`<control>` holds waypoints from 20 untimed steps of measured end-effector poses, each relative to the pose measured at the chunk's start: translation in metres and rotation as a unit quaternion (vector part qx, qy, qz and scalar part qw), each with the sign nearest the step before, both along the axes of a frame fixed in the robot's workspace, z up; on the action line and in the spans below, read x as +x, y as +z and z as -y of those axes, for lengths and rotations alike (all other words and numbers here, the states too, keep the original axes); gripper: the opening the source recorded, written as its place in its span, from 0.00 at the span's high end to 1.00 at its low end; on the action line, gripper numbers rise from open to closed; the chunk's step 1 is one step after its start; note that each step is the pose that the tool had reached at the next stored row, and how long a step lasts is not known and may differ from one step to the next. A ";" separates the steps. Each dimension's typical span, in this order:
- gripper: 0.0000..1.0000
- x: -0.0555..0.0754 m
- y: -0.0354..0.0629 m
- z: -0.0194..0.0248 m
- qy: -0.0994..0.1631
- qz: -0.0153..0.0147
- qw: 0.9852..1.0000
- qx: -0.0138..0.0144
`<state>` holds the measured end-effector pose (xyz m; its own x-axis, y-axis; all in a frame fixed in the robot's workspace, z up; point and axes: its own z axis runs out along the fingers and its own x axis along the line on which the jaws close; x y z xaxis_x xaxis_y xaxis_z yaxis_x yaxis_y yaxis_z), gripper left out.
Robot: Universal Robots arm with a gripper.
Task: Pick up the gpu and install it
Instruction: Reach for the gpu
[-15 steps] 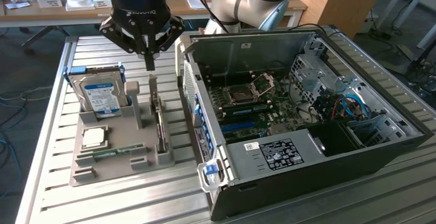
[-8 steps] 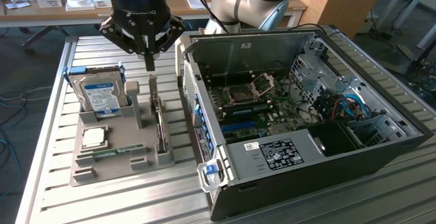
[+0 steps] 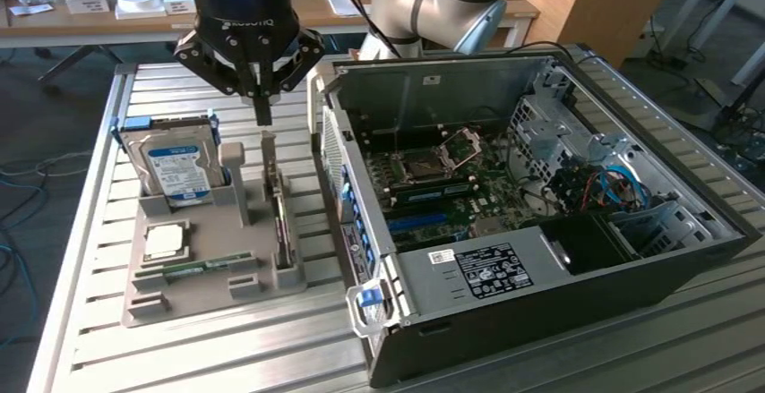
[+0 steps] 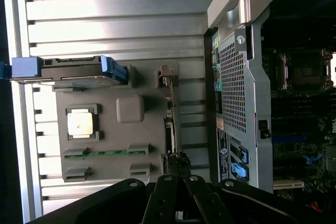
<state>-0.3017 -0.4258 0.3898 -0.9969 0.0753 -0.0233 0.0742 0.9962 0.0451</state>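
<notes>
One gpu stands on edge in the slot of the grey holder nearest the open computer case. Both sit on the slatted table. Gripper hangs directly over the card's nearer half with its jaws drawn narrow, nearly together. Tip contact with the card: none. Hard drive is upright in the holder's other side.
</notes>
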 end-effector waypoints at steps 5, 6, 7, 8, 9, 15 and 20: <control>0.89 -0.001 -0.0002 0.0001 0.000 0.000 1.000 0.000; 0.89 -0.002 -0.0002 0.0001 0.000 0.000 1.000 0.000; 0.89 -0.002 -0.0002 0.0003 0.000 0.000 1.000 0.000; 0.89 -0.003 -0.0003 0.0006 0.000 0.000 1.000 0.000; 0.89 -0.004 -0.0002 0.0006 0.000 0.000 1.000 0.000; 0.89 -0.007 -0.0004 0.0009 0.000 0.000 1.000 0.000; 0.89 -0.007 -0.0004 0.0009 0.000 0.000 1.000 0.000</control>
